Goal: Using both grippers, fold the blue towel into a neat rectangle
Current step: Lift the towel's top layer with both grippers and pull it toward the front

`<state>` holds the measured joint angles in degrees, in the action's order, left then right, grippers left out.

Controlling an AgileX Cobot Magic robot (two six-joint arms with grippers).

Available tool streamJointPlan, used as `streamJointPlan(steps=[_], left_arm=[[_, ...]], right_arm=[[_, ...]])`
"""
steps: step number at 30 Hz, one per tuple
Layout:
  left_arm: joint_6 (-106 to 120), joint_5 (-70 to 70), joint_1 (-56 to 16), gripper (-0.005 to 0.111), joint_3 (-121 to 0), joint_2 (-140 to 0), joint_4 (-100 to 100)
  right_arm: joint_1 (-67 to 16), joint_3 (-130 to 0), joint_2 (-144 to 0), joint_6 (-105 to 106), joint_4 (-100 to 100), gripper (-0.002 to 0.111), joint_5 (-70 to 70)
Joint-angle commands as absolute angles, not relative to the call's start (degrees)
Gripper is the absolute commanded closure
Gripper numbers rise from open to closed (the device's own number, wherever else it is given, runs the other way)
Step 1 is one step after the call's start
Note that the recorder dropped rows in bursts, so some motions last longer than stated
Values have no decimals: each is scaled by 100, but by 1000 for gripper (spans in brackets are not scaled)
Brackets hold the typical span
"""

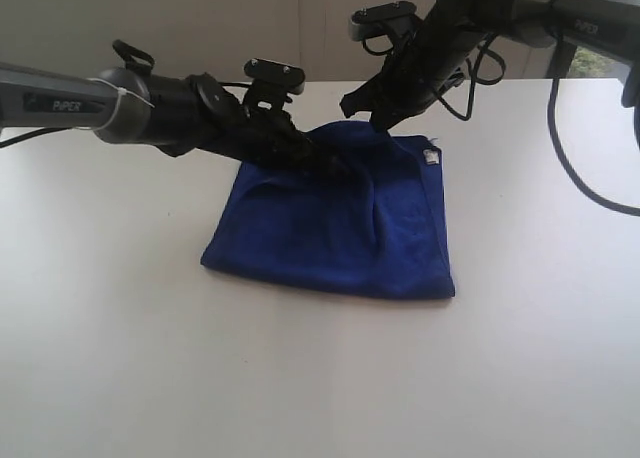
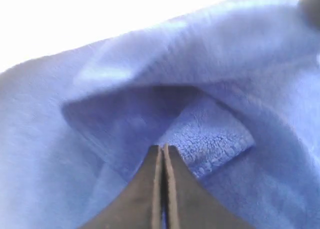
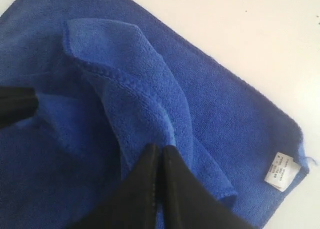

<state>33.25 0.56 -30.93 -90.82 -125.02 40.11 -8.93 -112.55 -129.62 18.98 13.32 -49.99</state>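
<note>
The blue towel (image 1: pixel 340 233) lies doubled over on the white table, its far edge lifted into a low hump. My left gripper (image 1: pixel 335 163) reaches in from the left at that far edge. In the left wrist view its jaws (image 2: pixel 163 148) are pressed together, with a folded flap of the towel (image 2: pixel 210 139) at their tip. My right gripper (image 1: pixel 378 121) comes down from behind onto the same edge. Its jaws (image 3: pixel 160 148) are shut on a hemmed fold of the towel (image 3: pixel 150 89). The white tag (image 3: pixel 280 170) shows at a corner.
The white table (image 1: pixel 150 338) surrounds the towel on all sides. The tag (image 1: pixel 432 156) marks the towel's far right corner. Black cables (image 1: pixel 580 168) hang from the right arm at the far right. A wall rises behind the table's back edge.
</note>
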Motion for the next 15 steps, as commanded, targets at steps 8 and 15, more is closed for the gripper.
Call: streamJointPlan(steps=[8, 15], left_arm=[[3322, 1330, -2677, 107, -9071, -11717, 3562], [3285, 2435, -2580, 107, -9071, -11018, 2905]], right_arm=[[-864, -11254, -12431, 1692, 966, 108, -5021], [-864, -11254, -11846, 1486, 543, 108, -5371]])
